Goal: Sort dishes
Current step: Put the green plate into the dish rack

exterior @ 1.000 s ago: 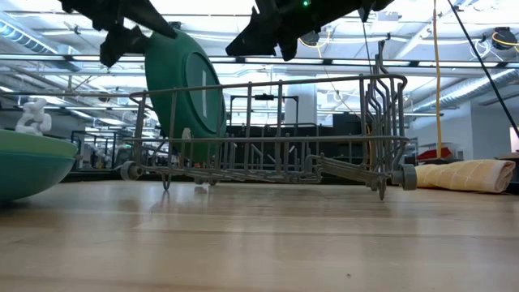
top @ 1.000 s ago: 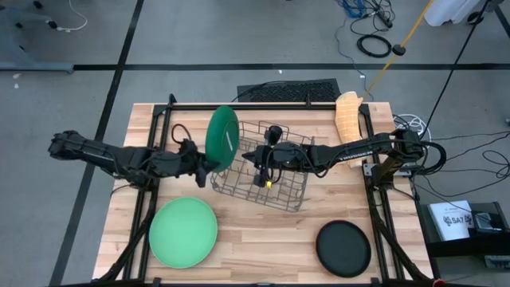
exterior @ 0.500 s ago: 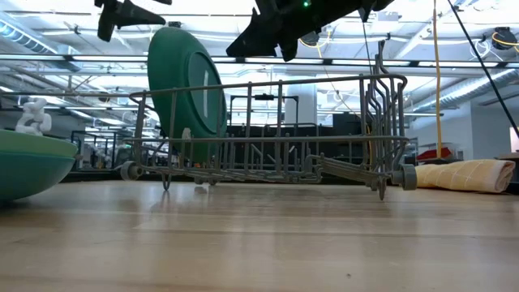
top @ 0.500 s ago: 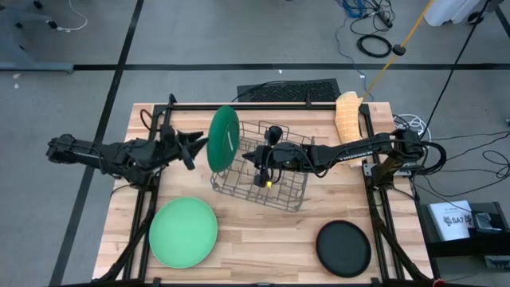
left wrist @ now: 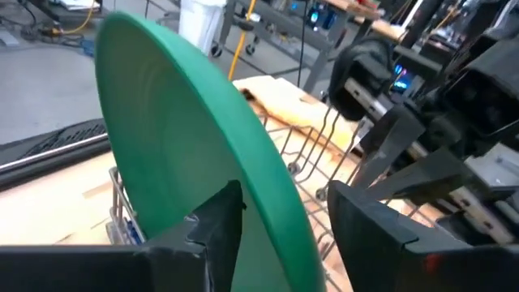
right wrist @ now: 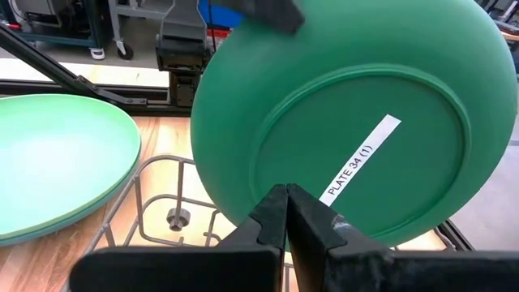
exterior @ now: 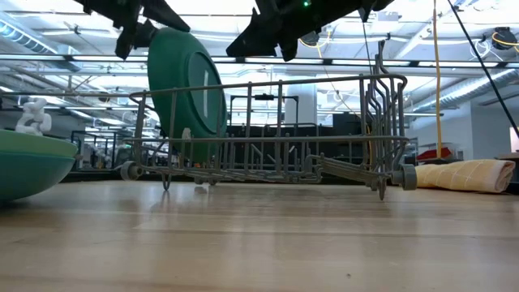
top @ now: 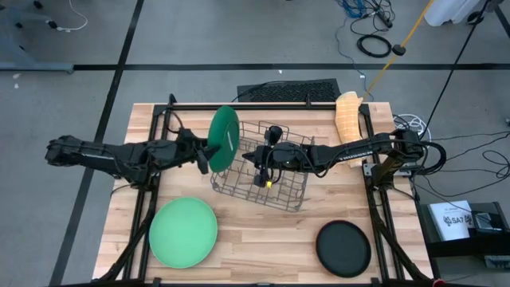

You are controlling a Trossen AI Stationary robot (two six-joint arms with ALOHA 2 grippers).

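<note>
- Your teal-green plate [top: 224, 138] stands on edge in the left end of the grey wire rack [top: 280, 182]. It is tilted a little, with its top leaning left, and its disc runs near-to-far across the table [top: 263, 239].
- Its underside faces right, toward the right pincer [right wrist: 285, 212]. That side shows a raised foot ring and a white label [right wrist: 361, 160] reading "PLATE 34 (1)".
- Your left pincer [left wrist: 280, 219] sits at the plate's upper rim with its fingers spread, one on each side of the rim. You cannot tell whether either finger touches the plate.
- Your right pincer hangs over the middle of the rack with its fingers pressed together, and nothing is between them.
- Your light-green plate [top: 183, 232] lies flat on the near left of the table, well apart from the rack.
- Your smaller plate [top: 343, 248] lies flat on the near right, with its black face up.
- A folded tan cloth [top: 347, 116] lies at the far right edge of the table.
</note>
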